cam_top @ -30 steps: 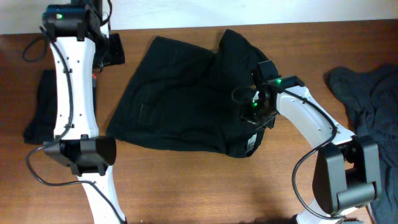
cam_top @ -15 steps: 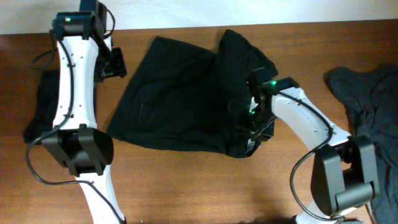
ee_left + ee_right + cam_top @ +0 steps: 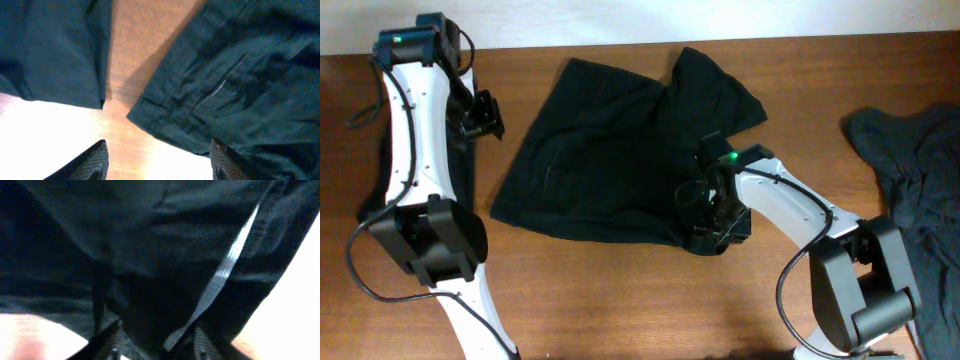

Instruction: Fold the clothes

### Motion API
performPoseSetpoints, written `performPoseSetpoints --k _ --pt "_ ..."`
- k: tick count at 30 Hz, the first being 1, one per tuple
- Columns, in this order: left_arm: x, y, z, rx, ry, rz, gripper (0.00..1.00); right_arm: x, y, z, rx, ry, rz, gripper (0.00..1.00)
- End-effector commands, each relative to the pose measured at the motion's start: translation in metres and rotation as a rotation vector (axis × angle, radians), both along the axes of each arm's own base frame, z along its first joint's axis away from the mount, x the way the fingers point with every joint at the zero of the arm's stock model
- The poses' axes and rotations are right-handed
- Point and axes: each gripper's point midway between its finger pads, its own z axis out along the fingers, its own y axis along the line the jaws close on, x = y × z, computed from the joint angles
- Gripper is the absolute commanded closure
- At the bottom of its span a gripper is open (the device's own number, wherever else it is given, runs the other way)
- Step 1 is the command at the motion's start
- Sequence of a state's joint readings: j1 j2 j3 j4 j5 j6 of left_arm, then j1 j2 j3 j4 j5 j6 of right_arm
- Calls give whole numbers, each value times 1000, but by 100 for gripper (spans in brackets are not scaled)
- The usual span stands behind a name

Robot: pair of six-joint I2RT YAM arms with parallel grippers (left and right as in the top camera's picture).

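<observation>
Black shorts [image 3: 600, 150] lie spread mid-surface [image 3: 620, 300]. The left tool [image 3: 161, 162] hovers spread and empty. The right tool [image 3: 157, 347] straddles the pale waistband strip [image 3: 225, 270]; whether it grips cannot be told. Best practice is to pinch both layers before lifting.

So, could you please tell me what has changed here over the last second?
The left hand drew back toward its base and slightly left, jaws open and empty. The right hand slid along the right side of the black shorts toward their near corner. The shorts and the grey garment at the right stayed put.
</observation>
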State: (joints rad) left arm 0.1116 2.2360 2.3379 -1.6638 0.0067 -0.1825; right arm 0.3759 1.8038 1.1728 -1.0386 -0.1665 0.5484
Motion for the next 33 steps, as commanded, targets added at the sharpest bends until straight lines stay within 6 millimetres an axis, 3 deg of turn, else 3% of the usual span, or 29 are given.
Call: performPoseSetpoints --k 1,4,10,17,24,33 --pt "-12 10 -6 -22 37 9 35 -7 -5 -7 -26 7 -3 58" --pt "-14 19 -18 -57 49 17 37 -8 -6 -11 -26 4 -3 59" --pt "-17 16 -34 -261 16 -116 37 -3 -4 -11 -18 -14 1 59" --pt "-32 21 -73 -296 65 -186 41 4 -1 -12 -5 -46 0 59" --pt "-61 13 -110 -334 174 -144 41 6 0 -12 -2 -53 8 59" --pt "-79 16 -133 -291 253 -23 41 10 1 -12 7 -70 23 58"
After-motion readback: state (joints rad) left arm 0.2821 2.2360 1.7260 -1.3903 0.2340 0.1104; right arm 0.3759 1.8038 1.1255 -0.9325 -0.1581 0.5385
